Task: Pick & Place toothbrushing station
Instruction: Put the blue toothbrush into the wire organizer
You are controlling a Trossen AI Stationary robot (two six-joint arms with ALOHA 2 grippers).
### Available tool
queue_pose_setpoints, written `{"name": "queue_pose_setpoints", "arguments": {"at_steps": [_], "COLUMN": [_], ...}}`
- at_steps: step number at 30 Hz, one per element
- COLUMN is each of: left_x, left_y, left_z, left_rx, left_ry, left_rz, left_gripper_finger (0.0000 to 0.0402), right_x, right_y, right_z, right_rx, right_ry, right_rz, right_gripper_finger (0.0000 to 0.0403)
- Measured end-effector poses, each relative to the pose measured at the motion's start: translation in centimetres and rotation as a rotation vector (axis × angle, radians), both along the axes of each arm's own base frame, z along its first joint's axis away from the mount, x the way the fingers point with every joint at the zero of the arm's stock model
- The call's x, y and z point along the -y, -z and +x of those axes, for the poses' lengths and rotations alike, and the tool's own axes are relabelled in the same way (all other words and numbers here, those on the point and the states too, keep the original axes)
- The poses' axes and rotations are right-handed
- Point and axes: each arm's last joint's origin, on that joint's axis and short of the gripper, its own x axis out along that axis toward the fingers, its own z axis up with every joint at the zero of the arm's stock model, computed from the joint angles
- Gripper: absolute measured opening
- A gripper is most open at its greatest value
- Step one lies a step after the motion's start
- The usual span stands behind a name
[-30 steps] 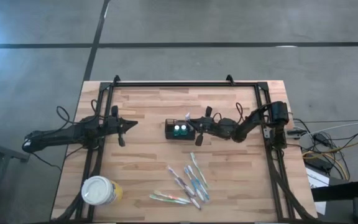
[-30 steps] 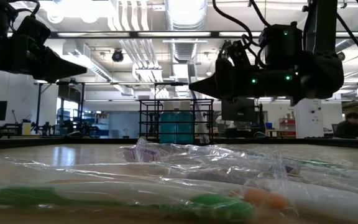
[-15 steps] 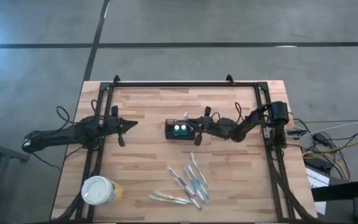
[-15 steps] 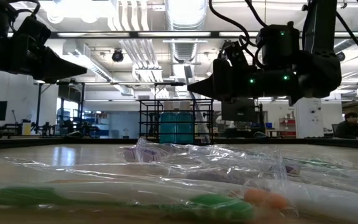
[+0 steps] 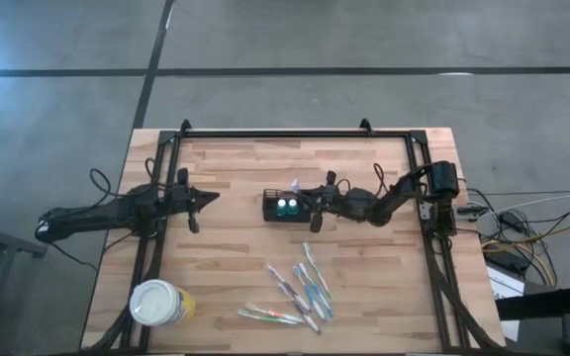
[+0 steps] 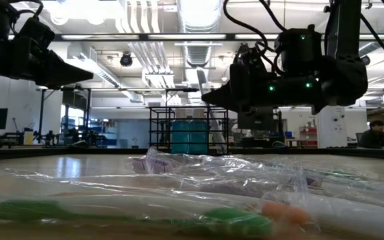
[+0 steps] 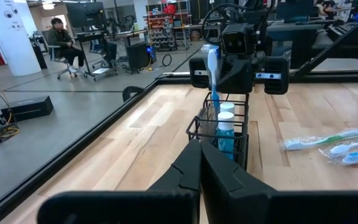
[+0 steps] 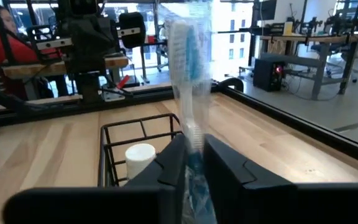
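- Currently the step in hand looks like loading: the right gripper [image 8: 194,163] pinches a plastic-wrapped toothbrush [image 8: 188,74] upright between its fingers, brush head up, and hangs over the right part of the toothbrushing station [image 5: 286,208].
- That station, a black wire-mesh caddy, stands near the middle of the table [image 5: 236,168], with two white-capped teal bottles [image 5: 285,207] inside it; in the right wrist view one white cap shows just beyond the fingers.
- By my reading the toothbrush's handle is already inside the caddy; it stands at the caddy's right end, below the rim, with the head above.
- Next, the move probably calls for letting go and backing away without nudging the light caddy.
- Meanwhile the left gripper [image 7: 199,163] waits well to the left, fingers pressed together on nothing, pointing toward the caddy.
- More wrapped toothbrushes [image 5: 303,289] lie on the near side of the table, and a yellow cup with a white lid [image 5: 159,304] sits at the near left corner.
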Motion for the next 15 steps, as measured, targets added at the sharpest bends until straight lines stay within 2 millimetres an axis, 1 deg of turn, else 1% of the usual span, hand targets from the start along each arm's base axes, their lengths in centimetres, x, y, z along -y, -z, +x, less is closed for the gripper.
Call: {"name": "queue_pose_setpoints", "arguments": {"at_steps": [4,8,12,15], "left_x": [0.0,0.0,0.0,0.0], "left_y": [0.0,0.0,0.0,0.0], "left_z": [0.0,0.0,0.0,0.0], "left_rx": [0.000,0.001,0.002,0.001], "left_ry": [0.000,0.000,-0.001,0.000], "left_rz": [-0.001,-0.004,-0.005,-0.005], "left_gripper_finger": [0.0003,0.0003,0.0003,0.0003], "right_x": [0.0,-0.2,-0.4,-0.7], "right_y": [-0.2,-0.7,-1.9,-2.5], "right_z": [0.0,-0.2,-0.4,-0.8], "right_rx": [0.004,-0.002,0.004,0.001], "right_ry": [0.001,-0.006,-0.006,-0.009], "right_rz": [-0.005,-0.013,-0.022,-0.048], "right_gripper_finger": [0.0095,0.0122,0.0139,0.0145]}}
